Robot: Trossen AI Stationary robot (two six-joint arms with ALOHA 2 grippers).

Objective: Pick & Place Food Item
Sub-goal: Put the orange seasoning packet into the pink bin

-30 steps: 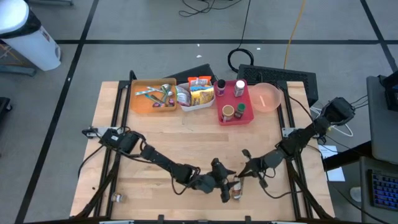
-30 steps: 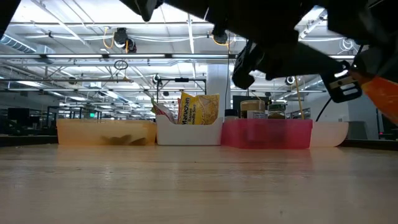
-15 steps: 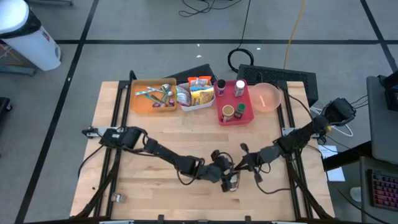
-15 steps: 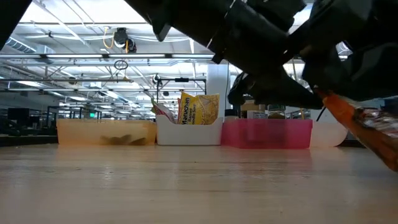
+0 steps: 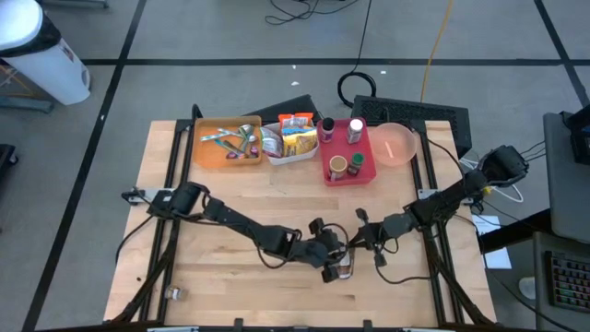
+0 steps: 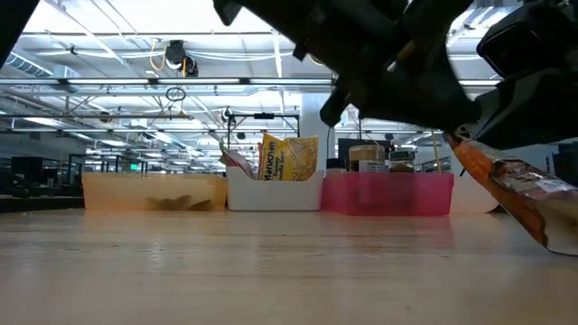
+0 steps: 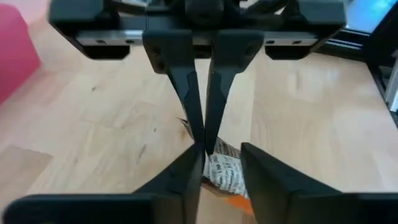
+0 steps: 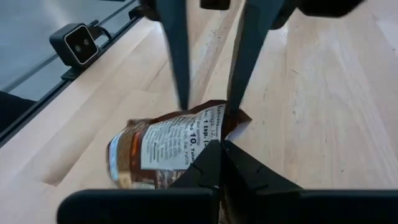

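Even, bright light falls on the table (image 5: 230,203) from overhead, with only soft, short shadows under the arms in the high view. In the low view rows of ceiling lights (image 6: 135,86) glare white against the room behind, and the arms close to the camera read as black, blurred silhouettes. The left wrist view is soft throughout, the table's grain smeared, and its upper corners are washed out. The right wrist view is sharper at the food packet (image 8: 161,149), whose glossy wrapper catches a pale sheen.
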